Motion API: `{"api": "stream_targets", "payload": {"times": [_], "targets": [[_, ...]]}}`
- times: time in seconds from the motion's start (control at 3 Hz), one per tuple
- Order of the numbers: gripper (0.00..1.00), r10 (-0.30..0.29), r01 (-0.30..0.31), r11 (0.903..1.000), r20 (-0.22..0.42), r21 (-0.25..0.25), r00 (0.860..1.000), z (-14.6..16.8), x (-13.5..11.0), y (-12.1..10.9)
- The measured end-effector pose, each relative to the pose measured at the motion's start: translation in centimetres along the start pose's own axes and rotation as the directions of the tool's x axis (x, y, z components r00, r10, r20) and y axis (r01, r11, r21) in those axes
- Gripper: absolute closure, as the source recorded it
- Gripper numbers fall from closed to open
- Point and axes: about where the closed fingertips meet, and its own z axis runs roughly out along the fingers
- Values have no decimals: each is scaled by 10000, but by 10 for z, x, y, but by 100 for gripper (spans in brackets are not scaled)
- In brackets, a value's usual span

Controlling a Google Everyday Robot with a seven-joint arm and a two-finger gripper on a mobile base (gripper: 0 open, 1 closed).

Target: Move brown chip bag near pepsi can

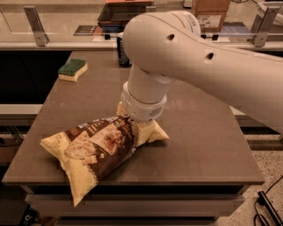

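The brown chip bag [95,148] lies on the brown table [203,145] near its front edge, dark brown in the middle with pale yellow ends. My gripper [132,123] is at the bag's right end, hidden under my big white arm and wrist [143,95], which press down over that end. The pepsi can [122,52], dark blue, stands at the table's far edge and is mostly hidden behind my arm. The bag is well in front of the can.
A green-and-yellow sponge [73,70] lies at the table's back left. A counter with rails, a dark tray [124,11] and a cardboard box [210,12] runs behind the table. The table's front edge is close to the bag.
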Motion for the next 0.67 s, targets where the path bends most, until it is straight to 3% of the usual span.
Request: {"api": "stream_targets", "payload": {"times": [0.33,0.67], "targets": [[100,-1,1,10000,-2,2,10000,-2,0,0],[100,-1,1,10000,-2,2,10000,-2,0,0]]}}
